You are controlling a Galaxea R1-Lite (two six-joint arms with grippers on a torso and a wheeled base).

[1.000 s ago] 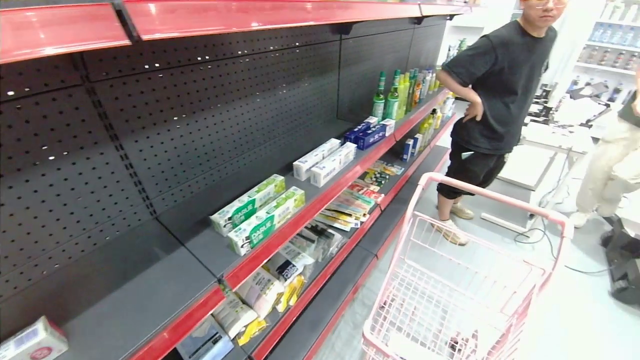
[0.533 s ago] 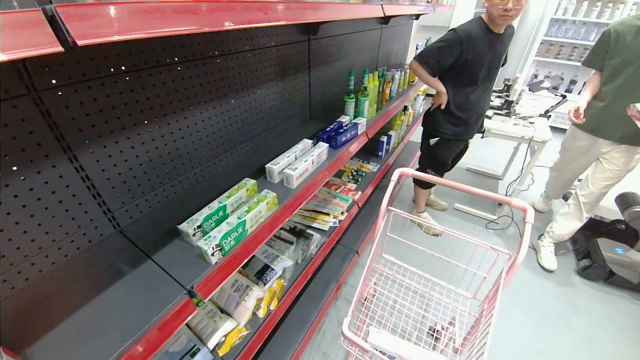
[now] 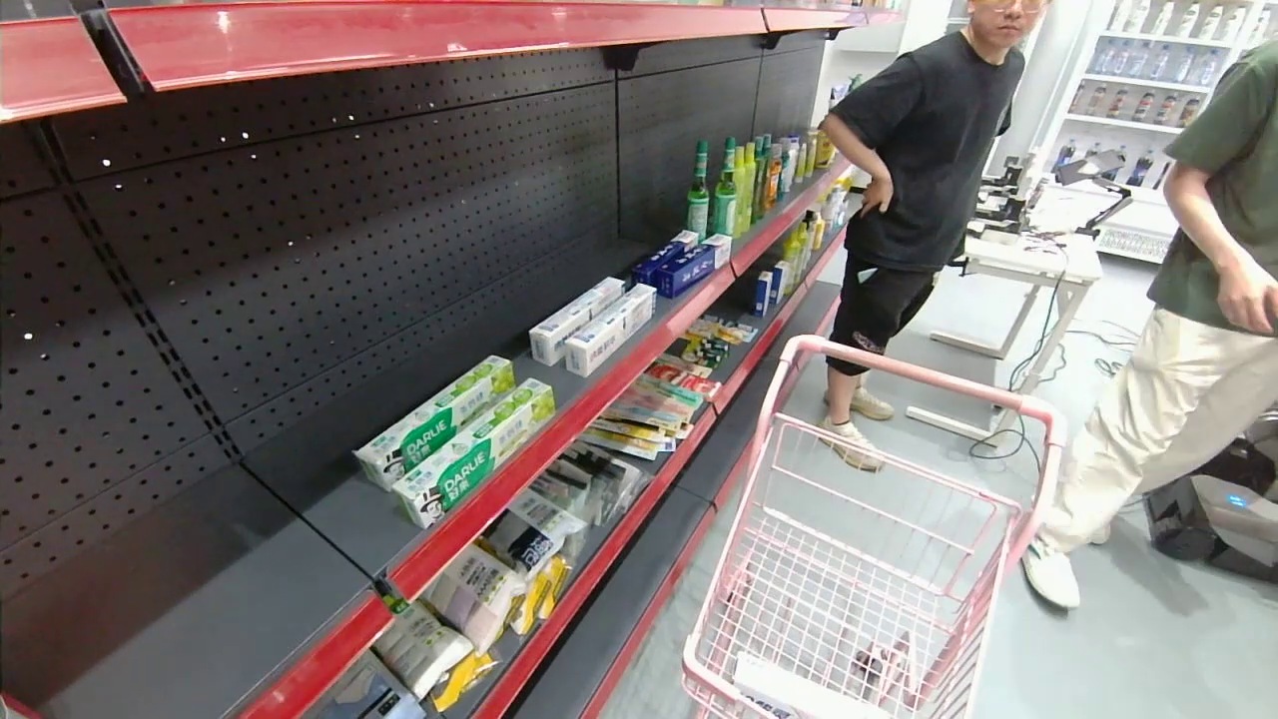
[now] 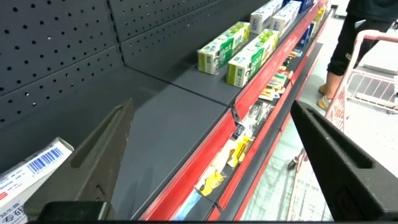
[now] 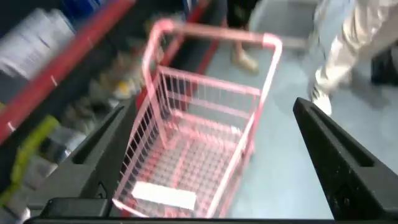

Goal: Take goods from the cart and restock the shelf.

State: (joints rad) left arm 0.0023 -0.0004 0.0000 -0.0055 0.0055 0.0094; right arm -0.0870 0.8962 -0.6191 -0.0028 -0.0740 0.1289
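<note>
Both grippers are hanging wide open with nothing between their fingers — the left gripper over the grey shelf, the right gripper short of the pink cart, facing it. A flat white box is lying on the cart floor. Green toothpaste boxes are sitting on the shelf at around nine o'clock from the cart — well apart from a barcoded box near the left gripper.

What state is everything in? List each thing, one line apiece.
left gripper: open, empty, over the shelf.
right gripper: open, empty, short of the cart.
cart: holds a white box.
green toothpaste boxes: lying flat on shelf.
green bottles: upright.
</note>
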